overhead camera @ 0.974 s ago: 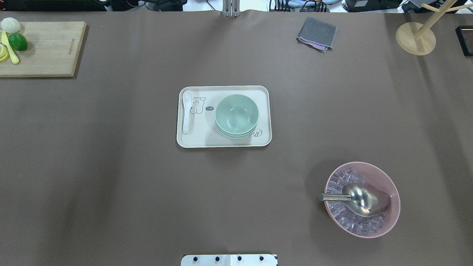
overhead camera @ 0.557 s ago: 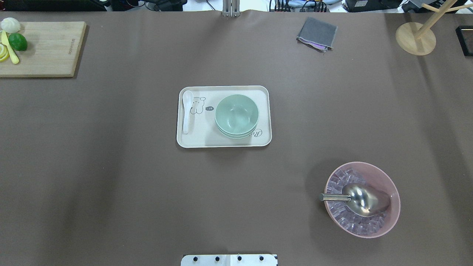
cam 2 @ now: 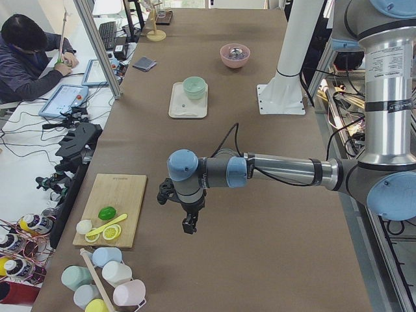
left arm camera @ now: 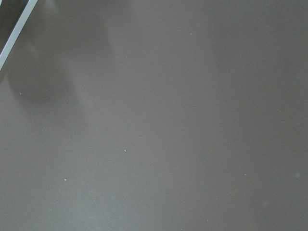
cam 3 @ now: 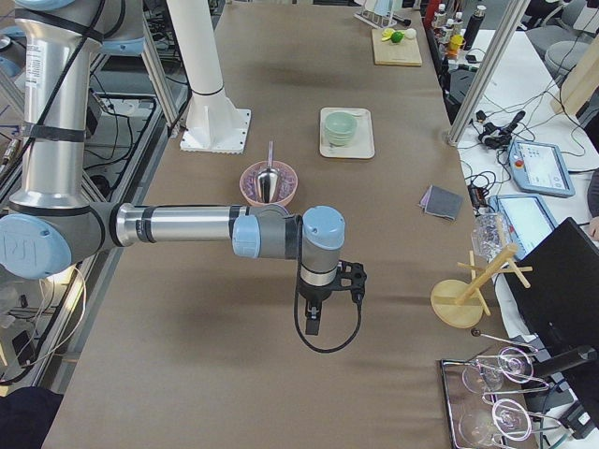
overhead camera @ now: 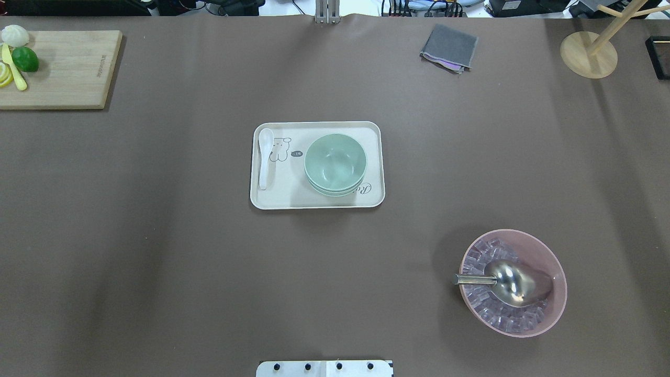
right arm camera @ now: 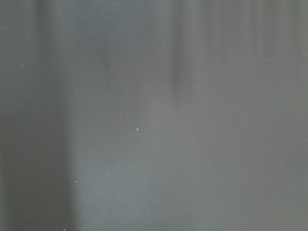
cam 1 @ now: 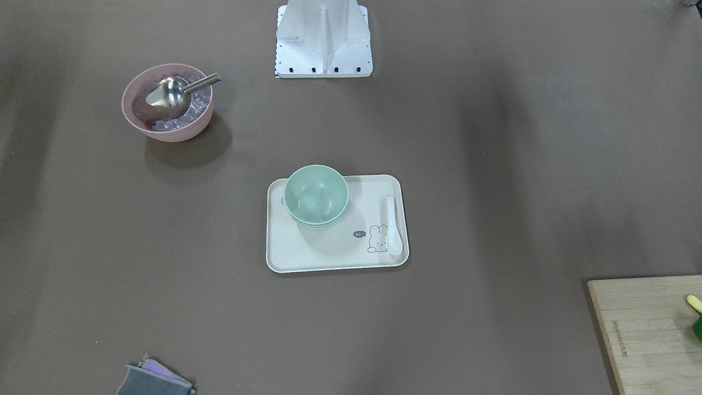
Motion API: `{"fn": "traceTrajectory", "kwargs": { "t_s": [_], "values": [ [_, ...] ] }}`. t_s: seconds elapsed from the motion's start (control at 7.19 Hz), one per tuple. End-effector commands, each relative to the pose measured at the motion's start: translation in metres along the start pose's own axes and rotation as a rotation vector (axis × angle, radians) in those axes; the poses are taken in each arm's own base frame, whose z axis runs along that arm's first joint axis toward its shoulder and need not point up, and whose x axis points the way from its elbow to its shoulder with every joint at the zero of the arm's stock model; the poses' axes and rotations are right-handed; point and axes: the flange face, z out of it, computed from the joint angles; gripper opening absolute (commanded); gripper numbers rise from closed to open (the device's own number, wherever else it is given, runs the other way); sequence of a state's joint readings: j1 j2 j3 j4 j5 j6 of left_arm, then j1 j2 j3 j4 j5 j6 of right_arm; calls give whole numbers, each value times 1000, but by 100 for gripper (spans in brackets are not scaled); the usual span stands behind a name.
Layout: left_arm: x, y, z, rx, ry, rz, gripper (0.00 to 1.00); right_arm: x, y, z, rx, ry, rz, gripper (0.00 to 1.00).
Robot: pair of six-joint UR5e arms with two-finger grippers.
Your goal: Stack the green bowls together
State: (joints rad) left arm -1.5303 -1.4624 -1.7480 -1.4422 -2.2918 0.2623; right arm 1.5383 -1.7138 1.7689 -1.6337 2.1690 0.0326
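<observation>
Item: green bowls [overhead camera: 335, 163]; nested stack at 3 o'clock on tray [overhead camera: 293, 201], overhead view; probably light, stiff, slippery plastic; best held at rim; left gripper [cam 2: 188, 225], right gripper [cam 3: 314, 323]: open or closed, cannot tell.

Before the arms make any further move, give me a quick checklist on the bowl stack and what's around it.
1. Green bowls nested in one stack: ok.
2. Stack sits inside the tray: ok.
3. White spoon apart from the stack, at the tray's other end: ok.
4. Pink bowl with scoop apart from the tray: ok.
5. Left gripper away from the tray, over bare table: ok; open or shut: cannot tell.
6. Right gripper away from the tray: ok; open or shut: cannot tell.
</observation>
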Motion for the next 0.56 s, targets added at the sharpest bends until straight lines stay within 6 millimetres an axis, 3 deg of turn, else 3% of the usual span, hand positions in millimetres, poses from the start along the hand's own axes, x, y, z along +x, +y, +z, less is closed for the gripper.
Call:
{"fn": "traceTrajectory", "kwargs": {
  "t_s": [0.0, 0.42],
  "values": [
    [0, 0, -1, 1, 0, 1, 99, -7, -1, 3, -7, -10, -12, 100],
    [0, 1, 0, -2, -1, -4, 99, -13, 0, 7, -17, -41, -19, 100]
  ]
}}
